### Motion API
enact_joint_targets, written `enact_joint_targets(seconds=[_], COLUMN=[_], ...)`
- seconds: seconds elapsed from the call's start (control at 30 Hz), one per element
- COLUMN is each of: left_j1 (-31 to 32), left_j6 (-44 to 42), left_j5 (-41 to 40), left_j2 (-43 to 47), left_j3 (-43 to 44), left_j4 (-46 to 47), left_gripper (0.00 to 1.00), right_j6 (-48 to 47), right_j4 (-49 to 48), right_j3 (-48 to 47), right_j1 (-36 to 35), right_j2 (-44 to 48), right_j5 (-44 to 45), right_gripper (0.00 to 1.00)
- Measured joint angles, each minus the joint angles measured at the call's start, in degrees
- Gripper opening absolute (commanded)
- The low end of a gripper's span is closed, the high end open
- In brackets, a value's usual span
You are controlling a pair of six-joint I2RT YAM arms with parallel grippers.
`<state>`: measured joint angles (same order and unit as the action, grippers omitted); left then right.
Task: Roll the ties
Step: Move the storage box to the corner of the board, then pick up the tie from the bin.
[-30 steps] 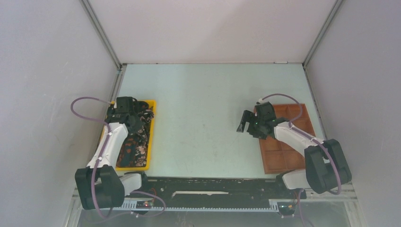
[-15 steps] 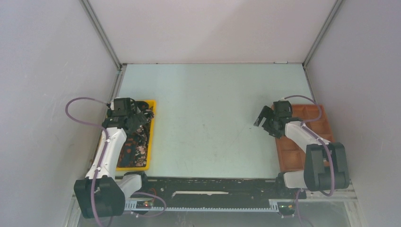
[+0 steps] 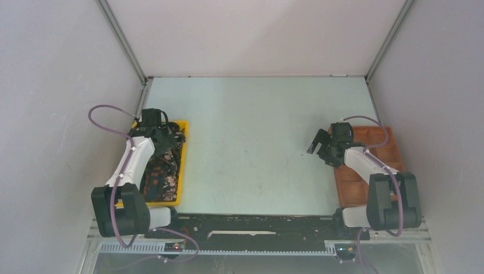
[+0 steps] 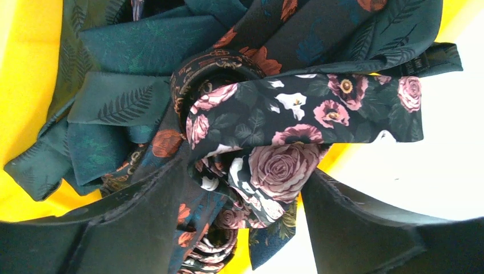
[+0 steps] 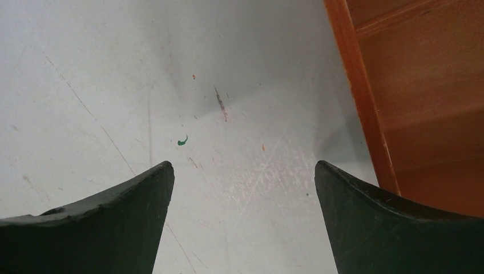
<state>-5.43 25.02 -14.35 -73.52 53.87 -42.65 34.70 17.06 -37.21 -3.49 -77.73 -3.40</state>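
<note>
Several ties [image 3: 164,171], dark with pink roses, rust flowers or green leaf prints, lie heaped in a yellow bin [image 3: 182,171] at the left. My left gripper [image 3: 166,140] is down in the bin's far end. In the left wrist view it [image 4: 248,165] stands open around a bunched rose-print tie [image 4: 283,166]. That fabric lies against the right finger, and a gap shows before the left finger. A rolled tie [image 4: 214,68] sits just beyond. My right gripper [image 3: 317,146] [image 5: 242,166] hangs open over bare table, with nothing between its fingers.
A brown wooden compartment tray [image 3: 378,153] [image 5: 422,85] lies at the right, its left rim just beside my right gripper. The pale table [image 3: 251,131] stretches between bin and tray. Grey walls enclose three sides.
My left gripper has gone from shut to open over the tie heap, and its arm has shifted a little. The right arm and the brown tray moved right, then stayed still.
</note>
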Motion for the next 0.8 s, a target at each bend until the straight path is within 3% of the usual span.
enact_joint_targets(seconds=[0.27,0.63,0.8], left_j1=[-0.02,-0.02,-0.02], left_j6=[-0.96,-1.33,-1.68], left_j5=[0.13,-0.04,-0.61], left_j2=[0.22,4.50,8.96], left_j3=[0.00,0.57,7.32], left_j4=[0.15,-1.53,-6.32], left_gripper=[0.03,0.00,0.00], right_j6=[-0.28,-0.63,-0.74], right_j4=[0.00,0.02,0.00], right_j3=[0.00,0.02,0.24], right_j1=[0.00,-0.15,-1.22], right_j2=[0.00,-0.02,0.37], right_j5=[-0.26,-0.26,-0.20], right_gripper=[0.95,0.95,0.95])
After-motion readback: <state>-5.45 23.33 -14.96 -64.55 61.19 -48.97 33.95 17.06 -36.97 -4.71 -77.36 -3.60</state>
